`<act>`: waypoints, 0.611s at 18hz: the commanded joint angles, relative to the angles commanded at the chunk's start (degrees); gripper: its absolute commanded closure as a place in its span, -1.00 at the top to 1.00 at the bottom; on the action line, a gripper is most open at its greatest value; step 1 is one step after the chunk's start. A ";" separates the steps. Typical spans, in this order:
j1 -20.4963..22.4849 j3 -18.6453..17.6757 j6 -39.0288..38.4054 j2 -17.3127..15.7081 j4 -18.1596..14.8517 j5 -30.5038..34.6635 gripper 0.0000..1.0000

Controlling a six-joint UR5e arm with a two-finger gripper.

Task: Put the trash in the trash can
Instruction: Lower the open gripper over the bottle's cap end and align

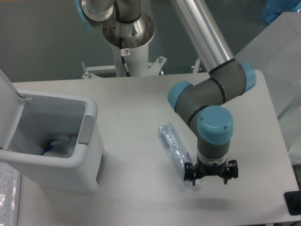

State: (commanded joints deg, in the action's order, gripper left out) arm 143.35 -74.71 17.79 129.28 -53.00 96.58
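Observation:
The trash [172, 147] is a crushed clear bluish bottle lying flat on the white table, its base toward the far left and its cap end toward the near right. My gripper [210, 174] hangs over that cap end, jaws open, fingers [188, 174] pointing down, with nothing held. The wrist hides the cap. At the left stands the trash can [83, 160], a white boxy bin with its lid [7, 106] swung up and a grey tab [86, 130] on the rim.
White and blue scraps [59, 142] lie inside the bin. The arm's base column [128, 44] stands at the back of the table. Clear plastic sheeting [282, 66] hangs at the right. A dark object [293, 203] sits at the near right corner.

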 joint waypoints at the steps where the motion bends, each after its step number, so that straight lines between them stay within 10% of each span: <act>1: -0.61 0.09 -3.69 0.35 0.35 0.36 1.00; 11: -4.74 -2.29 -7.42 2.11 0.27 8.36 1.00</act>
State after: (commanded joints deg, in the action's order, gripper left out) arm 138.61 -76.99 10.37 131.40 -52.73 104.94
